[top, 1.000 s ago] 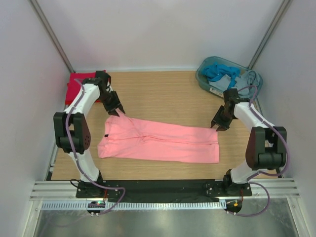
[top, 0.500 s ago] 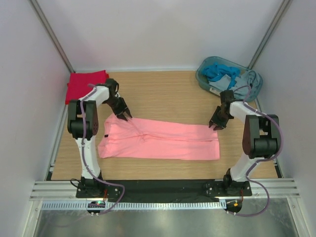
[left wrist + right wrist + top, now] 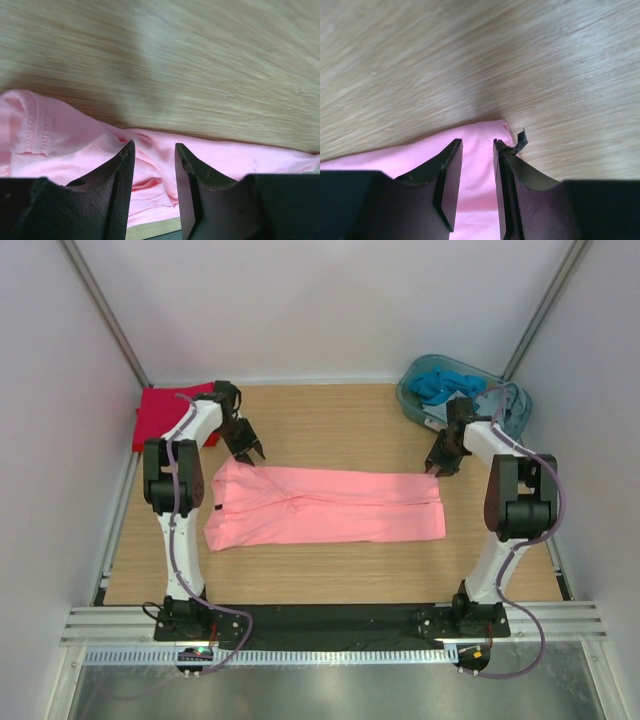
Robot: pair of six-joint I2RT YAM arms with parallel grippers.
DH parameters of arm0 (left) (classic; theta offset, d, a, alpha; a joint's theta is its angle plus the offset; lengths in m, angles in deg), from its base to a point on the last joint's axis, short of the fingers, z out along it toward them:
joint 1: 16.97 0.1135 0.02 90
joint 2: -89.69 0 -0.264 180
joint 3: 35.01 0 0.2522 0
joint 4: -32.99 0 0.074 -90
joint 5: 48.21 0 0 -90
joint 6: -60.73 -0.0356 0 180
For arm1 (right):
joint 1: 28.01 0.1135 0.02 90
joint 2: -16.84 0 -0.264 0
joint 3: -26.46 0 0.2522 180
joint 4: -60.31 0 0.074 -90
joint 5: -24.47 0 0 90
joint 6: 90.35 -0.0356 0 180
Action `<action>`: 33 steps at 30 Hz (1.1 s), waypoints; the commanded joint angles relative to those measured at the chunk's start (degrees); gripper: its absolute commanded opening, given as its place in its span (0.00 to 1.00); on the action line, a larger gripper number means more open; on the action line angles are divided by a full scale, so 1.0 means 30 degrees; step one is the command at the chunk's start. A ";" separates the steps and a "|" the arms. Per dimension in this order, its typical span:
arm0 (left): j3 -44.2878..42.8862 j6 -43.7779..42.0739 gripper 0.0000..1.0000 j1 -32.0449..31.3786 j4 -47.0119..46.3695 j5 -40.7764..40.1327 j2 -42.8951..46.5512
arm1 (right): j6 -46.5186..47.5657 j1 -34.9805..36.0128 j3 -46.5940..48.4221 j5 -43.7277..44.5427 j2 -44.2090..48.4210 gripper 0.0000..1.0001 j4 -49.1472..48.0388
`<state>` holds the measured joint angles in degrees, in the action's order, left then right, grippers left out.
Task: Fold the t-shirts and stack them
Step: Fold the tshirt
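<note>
Salmon-pink t-shirt (image 3: 330, 508) lies as a long band | red t-shirt (image 3: 157, 418) apparently folded, far-left | left gripper (image 3: 154, 146), right gripper (image 3: 477, 141) narrowly parted at band's far corners | cross-folds, stacking remain.

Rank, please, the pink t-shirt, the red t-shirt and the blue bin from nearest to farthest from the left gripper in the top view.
From the left gripper:
1. pink t-shirt, its far left corner just beside the fingers.
2. red t-shirt, in the table's far left corner.
3. blue bin, in the far right corner.
</note>
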<state>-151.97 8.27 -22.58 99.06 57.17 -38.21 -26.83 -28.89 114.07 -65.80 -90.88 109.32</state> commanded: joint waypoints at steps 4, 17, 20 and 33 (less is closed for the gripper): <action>-0.2192 0.0116 0.42 -0.0006 0.1191 -0.0174 0.2256 | -0.0868 0.0236 0.1844 -0.0698 0.1887 0.38 0.3983; 0.5128 -0.3198 0.43 -0.0035 -0.0997 0.2950 0.6011 | -0.1663 0.0295 -0.5511 -0.1318 0.3975 0.36 0.0470; 0.5046 -0.3371 0.41 -0.0444 -0.1647 0.2786 0.5222 | -0.1165 0.0295 -0.5164 -0.0819 0.3447 0.36 0.0583; 0.3606 -0.5245 0.38 -0.1704 -0.1852 0.2202 0.2584 | -0.1340 0.0295 -0.3141 -0.1520 0.7077 0.36 0.3866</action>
<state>-139.95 -3.93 -26.23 95.11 62.79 -30.16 -30.48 -28.11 101.50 -69.37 -74.27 118.26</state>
